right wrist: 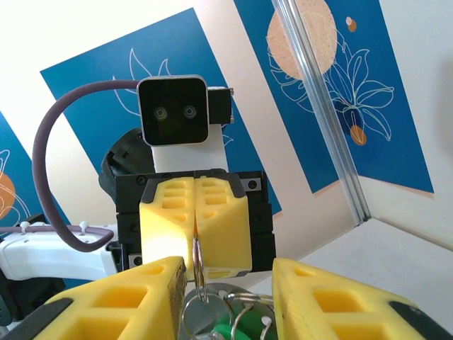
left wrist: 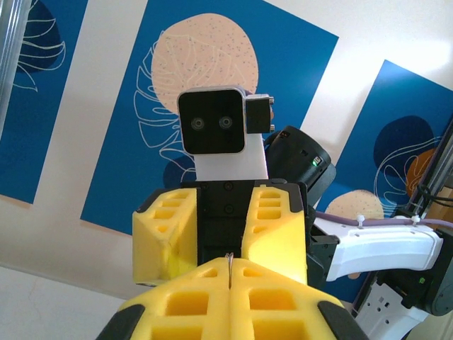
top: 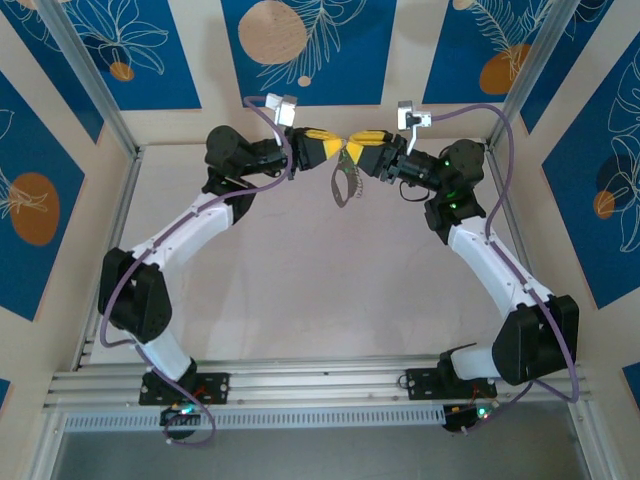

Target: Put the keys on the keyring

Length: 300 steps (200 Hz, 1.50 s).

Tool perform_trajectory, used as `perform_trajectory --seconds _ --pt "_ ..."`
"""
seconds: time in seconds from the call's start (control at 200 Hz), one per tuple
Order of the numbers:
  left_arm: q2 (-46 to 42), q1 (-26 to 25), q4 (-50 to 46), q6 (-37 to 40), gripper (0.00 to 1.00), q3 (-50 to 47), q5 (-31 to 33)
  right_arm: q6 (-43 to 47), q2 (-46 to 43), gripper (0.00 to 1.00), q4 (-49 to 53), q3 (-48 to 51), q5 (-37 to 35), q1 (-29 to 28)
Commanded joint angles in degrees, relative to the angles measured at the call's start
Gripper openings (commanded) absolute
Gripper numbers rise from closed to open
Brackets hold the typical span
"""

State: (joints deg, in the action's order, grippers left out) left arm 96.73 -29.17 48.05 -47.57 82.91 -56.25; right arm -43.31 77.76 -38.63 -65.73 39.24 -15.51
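High over the back of the table my two grippers meet tip to tip. My left gripper [top: 335,146] [left wrist: 230,269] is shut on the keyring [left wrist: 229,262] [right wrist: 197,256], a thin grey loop seen edge-on and sticking out of its yellow pads. My right gripper [top: 364,151] [right wrist: 226,276] is open, its fingers [right wrist: 148,283] standing either side of the loop. The keys [right wrist: 211,317], silvery with small rings and a pale-green piece [right wrist: 244,331], hang from the loop between the right fingers. In the top view the keys [top: 345,182] dangle below both grippers.
The pale table [top: 300,280] lies well below the grippers. Metal frame posts [top: 95,90] stand at the back corners, with blue patterned panels behind. A rail [top: 320,385] runs along the near edge by the arm bases.
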Motion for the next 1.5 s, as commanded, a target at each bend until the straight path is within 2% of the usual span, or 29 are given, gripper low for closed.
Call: perform_trajectory --seconds 0.0,0.08,0.32,0.52,0.675,0.735,0.8,0.92,1.045,1.16,1.495 --pt "0.0 -0.6 3.4 -0.3 0.00 1.1 0.9 0.0 0.5 0.35 -1.4 -0.6 0.4 -0.5" --pt "0.1 -0.6 3.3 -0.3 0.00 1.3 0.9 0.2 0.6 0.30 -0.9 -0.8 0.3 -0.5" --pt "0.5 -0.9 2.9 -0.2 0.00 1.9 0.3 0.9 0.9 0.00 0.1 -1.5 1.0 -0.4" --pt "0.5 -0.8 0.9 0.9 0.00 2.3 -0.3 5.4 0.2 0.00 7.3 -3.9 2.1 0.2" --pt "-0.8 0.6 -4.6 5.3 0.29 2.3 -0.6 14.3 -0.4 0.00 23.3 -9.8 5.0 2.2" --pt "-1.4 1.3 -6.7 6.8 0.37 2.3 -0.7 19.0 -0.1 0.00 31.1 -12.9 6.6 2.9" --pt "-1.9 2.2 -8.6 8.3 0.41 2.3 -1.2 23.5 0.3 0.00 39.0 -16.0 8.2 3.8" --pt "-2.3 3.2 -14.5 12.5 0.45 3.3 -2.1 30.6 1.8 0.00 50.8 -21.5 11.1 5.2" --pt "-2.3 3.5 -25.2 20.2 0.47 6.3 -3.4 38.4 4.1 0.00 63.1 -27.6 12.3 5.2" --pt "-2.0 3.5 -32.8 25.6 0.50 8.9 -4.3 42.9 6.1 0.00 70.7 -31.7 12.9 5.1" --pt "-0.2 3.5 -37.2 27.0 0.52 12.8 -9.3 45.7 8.6 0.00 74.9 -34.1 14.9 4.4"
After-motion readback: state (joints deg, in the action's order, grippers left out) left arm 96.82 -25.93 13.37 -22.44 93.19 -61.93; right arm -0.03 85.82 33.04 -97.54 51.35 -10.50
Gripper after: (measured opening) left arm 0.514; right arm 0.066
